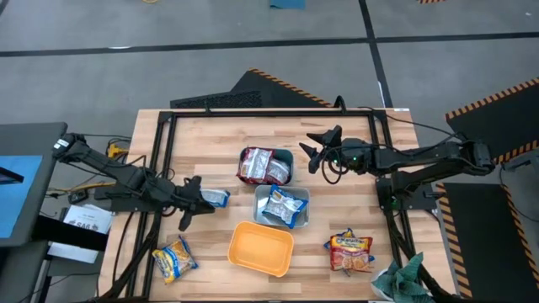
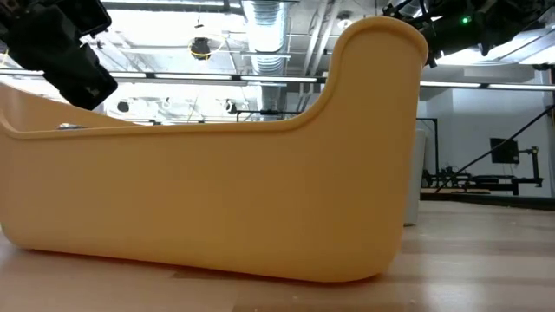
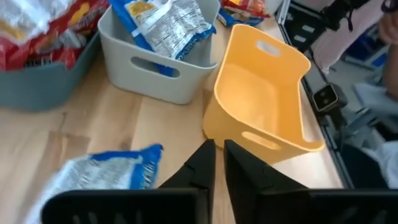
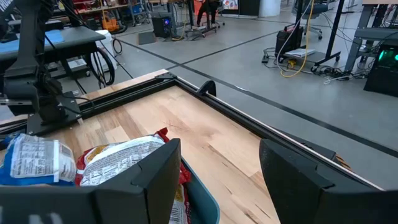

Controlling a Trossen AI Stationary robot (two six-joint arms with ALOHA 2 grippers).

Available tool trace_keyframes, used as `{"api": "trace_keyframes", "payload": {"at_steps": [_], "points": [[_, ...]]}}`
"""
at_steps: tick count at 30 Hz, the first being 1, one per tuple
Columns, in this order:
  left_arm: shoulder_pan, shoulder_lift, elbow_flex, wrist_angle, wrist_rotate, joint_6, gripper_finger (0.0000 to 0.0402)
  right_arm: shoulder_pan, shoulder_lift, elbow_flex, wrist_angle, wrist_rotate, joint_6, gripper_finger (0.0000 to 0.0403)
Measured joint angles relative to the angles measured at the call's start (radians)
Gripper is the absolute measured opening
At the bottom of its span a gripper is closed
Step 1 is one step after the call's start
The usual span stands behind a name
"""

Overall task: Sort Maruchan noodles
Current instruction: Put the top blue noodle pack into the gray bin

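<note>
Blue-white noodle packet [image 1: 216,199] lies just beside left gripper [image 1: 190,204].

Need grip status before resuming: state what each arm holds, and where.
Nothing is held. Left gripper is shut beside the blue-white shiny plastic ramen packet, not on it; right gripper is open, empty.

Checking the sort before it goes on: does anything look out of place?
Nothing is spilled or damaged. The orange tub is empty, while yellow packets lie loose on the table. A blue-white packet lies by the left gripper.
</note>
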Motion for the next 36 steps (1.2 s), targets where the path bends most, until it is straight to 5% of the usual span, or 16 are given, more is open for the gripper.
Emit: {"api": "trace_keyframes", "payload": {"at_steps": [9, 16, 21, 28, 36], "points": [[-0.003, 0.03, 0.086, -0.057, -0.022, 0.121, 0.0118, 0.0, 0.0, 0.0, 0.0, 0.0, 0.0, 0.024], [-0.054, 0.191, 0.221, -0.195, -0.052, 0.13, 0.0177, 0.0, 0.0, 0.0, -0.004, 0.0, 0.0, 0.024], [-0.106, 0.37, 0.288, -0.362, -0.085, 0.09, 0.0188, 0.0, 0.0, 0.0, -0.016, 0.0, 0.0, 0.024], [-0.119, 0.551, 0.318, -0.551, -0.274, 0.114, 0.0189, 0.0, 0.0, 0.0, -0.016, 0.0, 0.0, 0.024], [-0.12, 0.641, 0.32, -0.549, -0.143, 0.094, 0.0189, -0.001, 0.0, 0.0, -0.016, 0.0, 0.0, 0.024]]}}
